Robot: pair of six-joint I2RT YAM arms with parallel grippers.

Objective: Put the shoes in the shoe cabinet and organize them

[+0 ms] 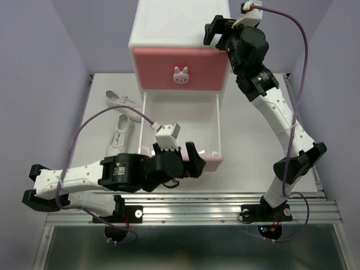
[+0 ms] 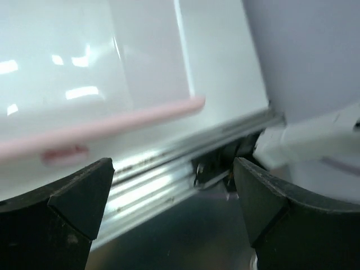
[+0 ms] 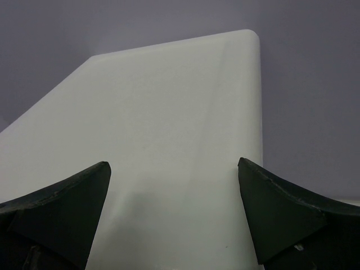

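Observation:
The shoe cabinet (image 1: pixel 169 25) stands at the back, its darker pink upper drawer (image 1: pixel 197 70) shut. Its lower drawer (image 1: pixel 183 121) is pulled out; no shoe shows in its white inside, and its pale pink front (image 1: pixel 212 163) faces me. Two white shoes (image 1: pixel 121 101) (image 1: pixel 122 132) lie on the table left of the drawer. The orange shoes are out of view. My left gripper (image 1: pixel 194 160) is open and empty over the drawer's front edge (image 2: pixel 112 121). My right gripper (image 1: pixel 216 31) is open and empty above the cabinet's top (image 3: pixel 169 140), near its right side.
An aluminium rail (image 1: pixel 191 202) runs along the table's near edge, also in the left wrist view (image 2: pixel 169 174). The right arm's base (image 1: pixel 267 211) is bolted to it. Purple walls close in the table on both sides.

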